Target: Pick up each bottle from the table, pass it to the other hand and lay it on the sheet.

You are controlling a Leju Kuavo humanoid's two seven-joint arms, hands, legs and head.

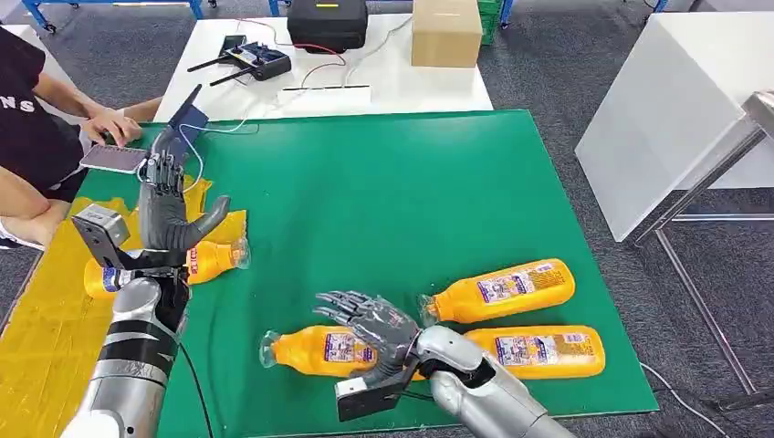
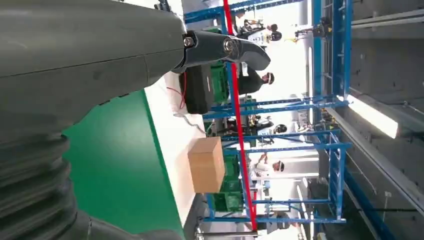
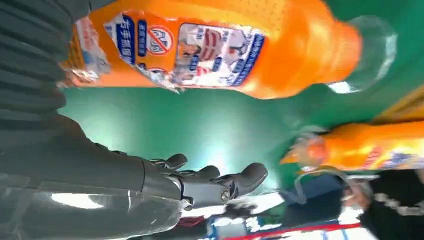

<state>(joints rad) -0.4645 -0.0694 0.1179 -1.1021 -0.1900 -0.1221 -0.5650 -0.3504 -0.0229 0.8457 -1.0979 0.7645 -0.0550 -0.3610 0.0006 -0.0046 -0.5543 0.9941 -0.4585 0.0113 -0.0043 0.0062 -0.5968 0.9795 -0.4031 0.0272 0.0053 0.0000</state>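
Note:
Three orange bottles lie on the green mat: one at the front, two more to its right. My right hand hovers over the front bottle with fingers spread, holding nothing. A fourth orange bottle lies on the yellow sheet at the left, partly hidden by my left arm; it also shows far off in the right wrist view. My left hand is raised above it, fingers up and apart, empty; its thumb sticks out.
A person sits at the left edge, a hand on a phone. Behind the mat, a white table holds a cardboard box, a black case and a black controller. Another white table stands at the right.

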